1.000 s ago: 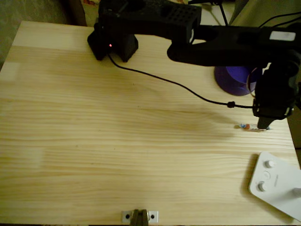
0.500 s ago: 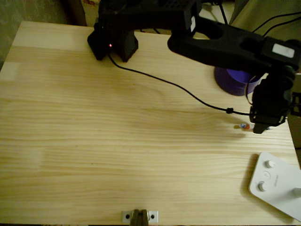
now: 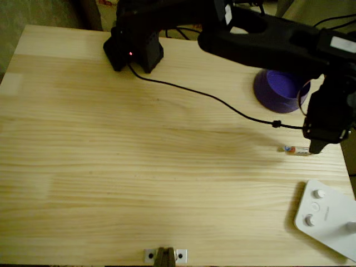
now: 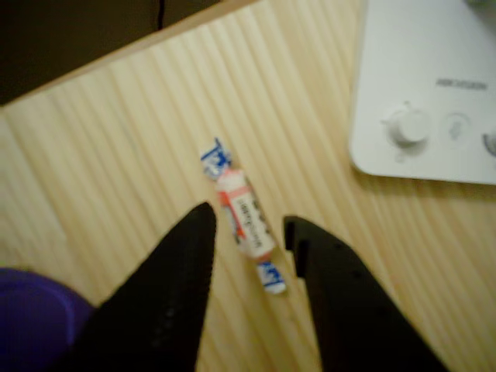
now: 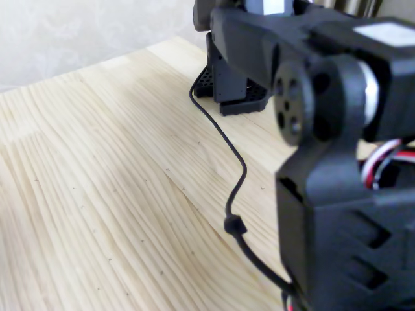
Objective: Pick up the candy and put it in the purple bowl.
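The candy lies on the wooden table near its right edge; in the wrist view the candy is a small white stick with red and blue marks and twisted ends. My black gripper hangs over the candy's right end. The wrist view shows my gripper open, one finger on each side of the candy's lower half, not closed on it. The purple bowl stands behind the candy, partly under my arm, and its rim shows as the purple bowl at the lower left of the wrist view.
A white device with round knobs sits at the table's front right corner, close to the candy; it is also the white device. A black cable runs from the arm's base across the table to the gripper.
The gripper shifted slightly right, uncovering more of the candy. The upper arm moved toward the back, exposing more of the purple bowl. The candy has not moved.
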{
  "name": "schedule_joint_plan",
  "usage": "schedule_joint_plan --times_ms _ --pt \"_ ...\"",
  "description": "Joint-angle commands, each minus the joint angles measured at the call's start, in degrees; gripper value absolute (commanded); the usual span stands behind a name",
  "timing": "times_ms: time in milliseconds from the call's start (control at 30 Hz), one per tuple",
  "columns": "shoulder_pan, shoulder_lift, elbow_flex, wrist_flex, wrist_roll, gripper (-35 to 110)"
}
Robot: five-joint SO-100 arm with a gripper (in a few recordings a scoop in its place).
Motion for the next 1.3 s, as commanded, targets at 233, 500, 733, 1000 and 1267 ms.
schedule_joint_plan --times_ms 233,500,733,1000,1267 --pt "-3.16 9.93 1.23 -1.49 -2.81 18" --pt "-2.11 9.23 0.79 -2.72 -3.34 18" --pt "-1.14 7.56 1.05 -3.43 -4.92 18" --pt "-0.97 7.91 3.43 -4.83 -9.05 19" --pt "-0.79 8.17 4.66 -4.75 -9.14 19"
